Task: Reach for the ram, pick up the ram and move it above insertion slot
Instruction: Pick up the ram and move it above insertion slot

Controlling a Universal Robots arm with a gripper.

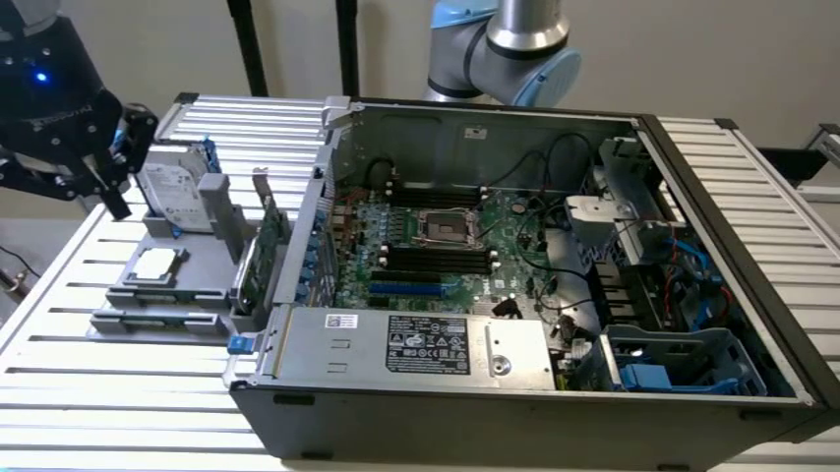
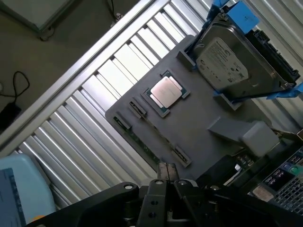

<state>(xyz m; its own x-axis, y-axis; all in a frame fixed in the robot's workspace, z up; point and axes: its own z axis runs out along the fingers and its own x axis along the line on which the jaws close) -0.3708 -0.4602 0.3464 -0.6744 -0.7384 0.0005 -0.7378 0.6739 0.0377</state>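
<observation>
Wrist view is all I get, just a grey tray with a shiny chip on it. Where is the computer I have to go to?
Observer: The open computer case stands right beside your grey tray, on the exterior view's right of it.
Operator: Can you see the long black slots in there?
Observer: Yes. Several black slots lie side by side on the green board, on both sides of the square silver socket.
Operator: Is my hand close to them?
Observer: No. The hand hangs over the tray at the exterior view's left, outside the case.
</observation>
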